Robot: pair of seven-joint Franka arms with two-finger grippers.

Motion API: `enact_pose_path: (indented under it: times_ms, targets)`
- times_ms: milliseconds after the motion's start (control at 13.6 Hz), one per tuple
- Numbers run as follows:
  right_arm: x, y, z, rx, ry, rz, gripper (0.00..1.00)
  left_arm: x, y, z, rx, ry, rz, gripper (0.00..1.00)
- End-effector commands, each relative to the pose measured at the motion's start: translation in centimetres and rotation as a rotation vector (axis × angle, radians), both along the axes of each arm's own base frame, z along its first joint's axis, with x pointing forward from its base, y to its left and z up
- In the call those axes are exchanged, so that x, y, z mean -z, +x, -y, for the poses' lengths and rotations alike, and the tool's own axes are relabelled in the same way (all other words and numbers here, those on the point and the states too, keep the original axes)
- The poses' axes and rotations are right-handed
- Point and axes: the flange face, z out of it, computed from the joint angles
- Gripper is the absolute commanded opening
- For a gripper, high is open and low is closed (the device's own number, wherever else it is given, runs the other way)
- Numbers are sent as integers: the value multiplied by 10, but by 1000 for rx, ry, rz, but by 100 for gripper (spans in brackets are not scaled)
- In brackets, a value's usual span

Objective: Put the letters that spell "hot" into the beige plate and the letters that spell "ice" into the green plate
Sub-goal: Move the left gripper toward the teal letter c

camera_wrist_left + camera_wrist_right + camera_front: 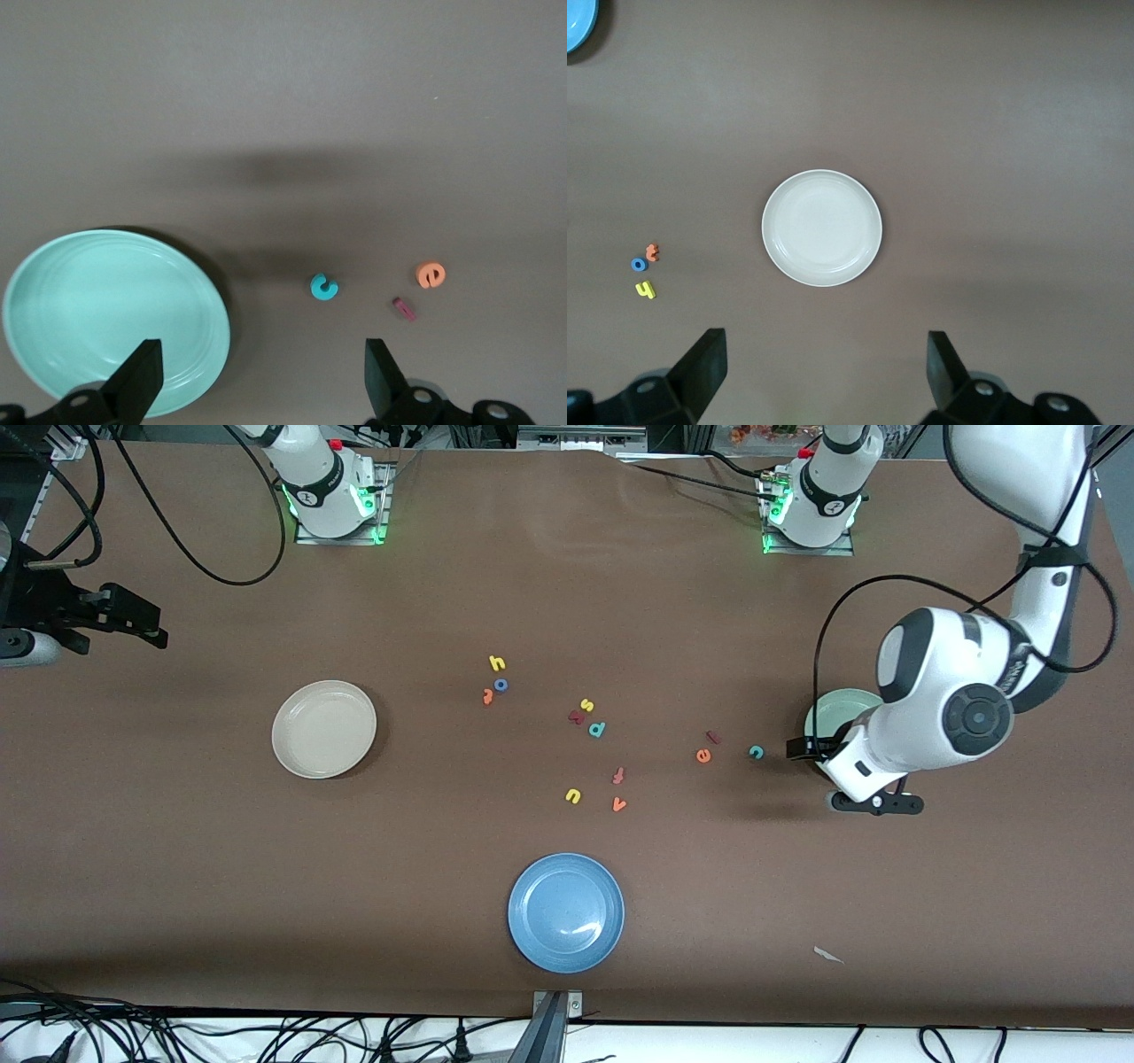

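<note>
Both hands gape: left hand [257, 385] over green plate [80, 301].

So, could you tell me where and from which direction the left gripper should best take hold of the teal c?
Probably straight down from above: the teal c lies flat on the table, apart from the green plate and the orange e. Pinch across its closed curved back rather than the gap. The left gripper is open, with the c in its wrist view.

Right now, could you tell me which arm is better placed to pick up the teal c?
Left: its open end effector hangs beside the c and green plate; the right arm waits off at its own end.
</note>
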Motion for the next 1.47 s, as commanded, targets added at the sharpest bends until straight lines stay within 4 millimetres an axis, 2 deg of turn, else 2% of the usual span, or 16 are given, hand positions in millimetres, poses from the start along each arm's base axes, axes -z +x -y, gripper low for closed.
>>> enact_pose_path:
  times_ms: [0, 293, 440, 733, 880, 1100, 1393]
  targets:
    - [-1, -1, 3, 23, -3, -3, 100, 33, -5, 19, -58, -8, -8, 100]
    - [-2, -1, 7, 30, -3, -3, 100, 69, -2, 21, -82, -19, -11, 98]
    - [-3, -1, 9, 35, -2, -1, 100, 89, -5, 20, -82, -15, -38, 93]
    - [-3, 0, 9, 35, -4, 6, 100, 107, -7, 19, -83, -13, -58, 89]
    - [-4, 0, 18, 50, -4, 8, 100, 119, -19, 17, -78, -10, -81, 82]
    - [-3, 0, 19, 50, -6, 5, 100, 123, -39, 26, -66, -29, -51, 83]
    - [8, 4, 11, 12, 0, -21, 100, 132, -46, 31, -69, -26, -41, 83]
